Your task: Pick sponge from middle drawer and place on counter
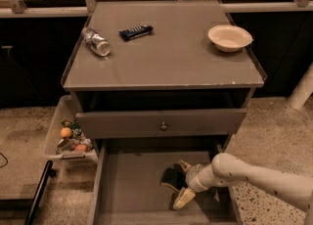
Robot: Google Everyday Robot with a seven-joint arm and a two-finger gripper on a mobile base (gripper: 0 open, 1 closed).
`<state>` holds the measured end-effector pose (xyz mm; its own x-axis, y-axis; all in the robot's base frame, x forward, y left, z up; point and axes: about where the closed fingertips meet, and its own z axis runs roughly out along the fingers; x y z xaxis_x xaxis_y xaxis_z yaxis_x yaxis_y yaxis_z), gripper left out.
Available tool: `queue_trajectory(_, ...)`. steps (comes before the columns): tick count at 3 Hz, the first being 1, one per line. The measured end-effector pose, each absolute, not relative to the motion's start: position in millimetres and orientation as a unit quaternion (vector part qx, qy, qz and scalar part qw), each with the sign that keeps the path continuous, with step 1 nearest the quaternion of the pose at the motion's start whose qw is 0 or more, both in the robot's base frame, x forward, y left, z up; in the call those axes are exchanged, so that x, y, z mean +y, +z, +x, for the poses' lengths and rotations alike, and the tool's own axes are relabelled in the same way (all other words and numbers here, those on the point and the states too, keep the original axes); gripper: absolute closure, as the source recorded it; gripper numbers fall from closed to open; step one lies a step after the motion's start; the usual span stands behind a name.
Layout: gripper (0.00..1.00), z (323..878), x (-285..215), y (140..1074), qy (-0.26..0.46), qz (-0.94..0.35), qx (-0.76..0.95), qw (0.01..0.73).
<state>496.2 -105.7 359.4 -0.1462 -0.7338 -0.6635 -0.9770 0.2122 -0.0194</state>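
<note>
The sponge (170,178), dark green with a pale edge, lies on the floor of the open middle drawer (129,185), right of its centre. My gripper (183,182) reaches in from the right on a white arm and sits at the sponge's right side. Its fingers are spread, one fingertip (184,165) behind the sponge and one (182,199) in front of it. The sponge rests on the drawer floor. The grey counter (171,62) is above.
On the counter lie a plastic bottle (96,41), a dark blue snack wrapper (135,32) and a pale bowl (230,37). A closed drawer front with a knob (164,126) overhangs the open drawer. A bin with fruit (68,138) hangs at the left.
</note>
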Motion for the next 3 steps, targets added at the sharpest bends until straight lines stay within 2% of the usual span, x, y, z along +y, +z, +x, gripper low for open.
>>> queue_trajectory(1, 0.11, 496.2, -105.5, 358.9, 0.216, -0.589, 0.726, 0.282)
queue_trajectory(2, 0.26, 496.2, -105.4, 358.9, 0.216, -0.589, 0.726, 0.282)
queue_trajectory(3, 0.49, 496.1, -105.4, 358.9, 0.216, -0.589, 0.726, 0.282)
